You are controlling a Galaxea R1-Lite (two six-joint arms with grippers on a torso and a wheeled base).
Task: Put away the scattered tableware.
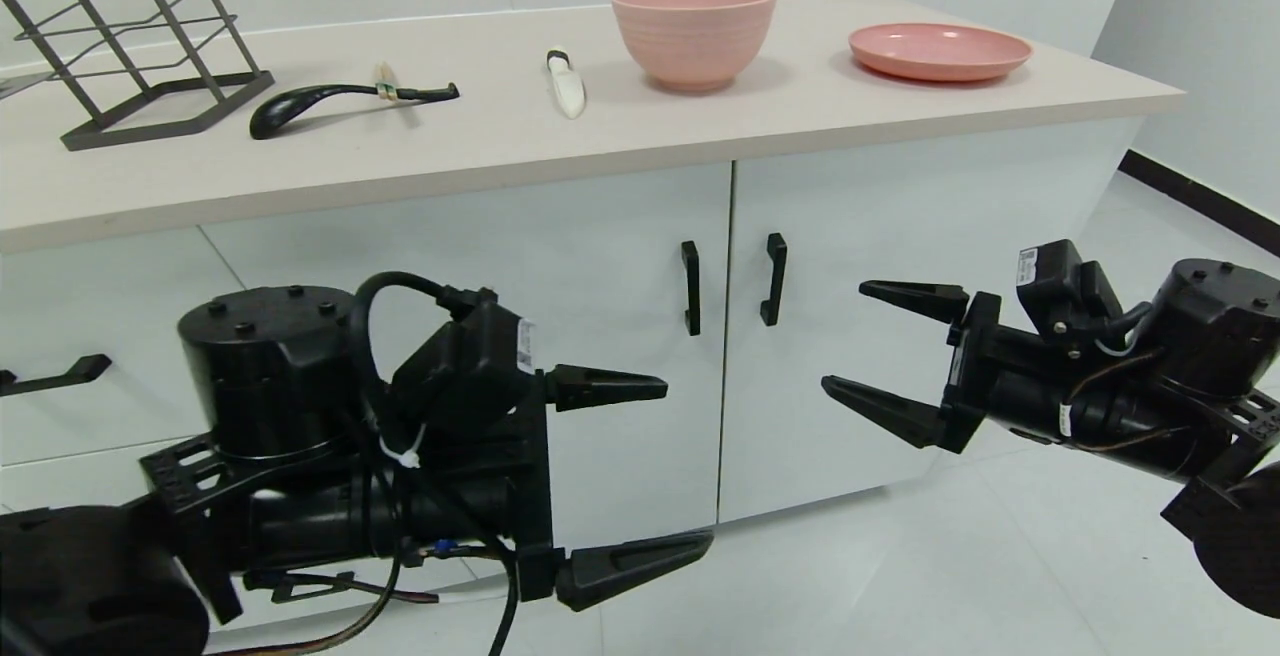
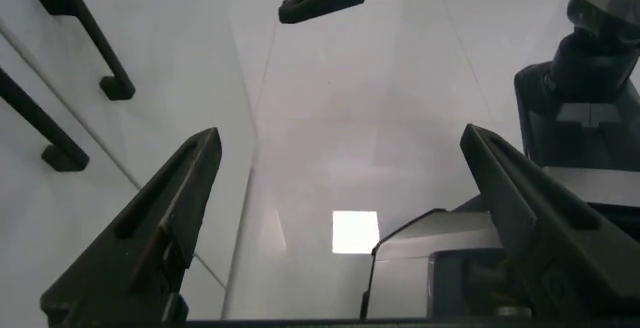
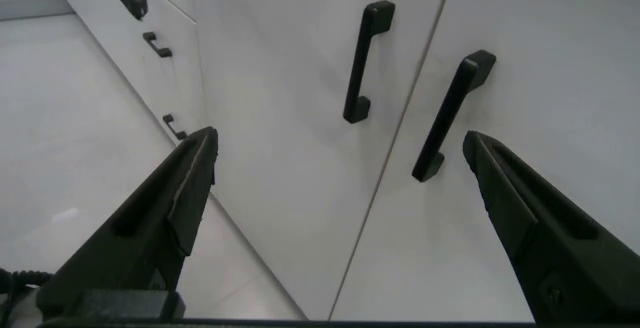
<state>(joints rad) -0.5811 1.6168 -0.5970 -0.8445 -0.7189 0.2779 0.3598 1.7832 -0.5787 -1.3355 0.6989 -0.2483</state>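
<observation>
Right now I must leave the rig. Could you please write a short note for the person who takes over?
Left claw: open, empty, low in front of the cabinet doors.
Right claw: open, empty, also below the counter, facing the left claw.
On the counter, from the robot's left to right: rack, black spoon, white utensil, bowl, plate.
Done: nothing is put away yet.
Left: spoon, utensil, bowl and plate.
</observation>
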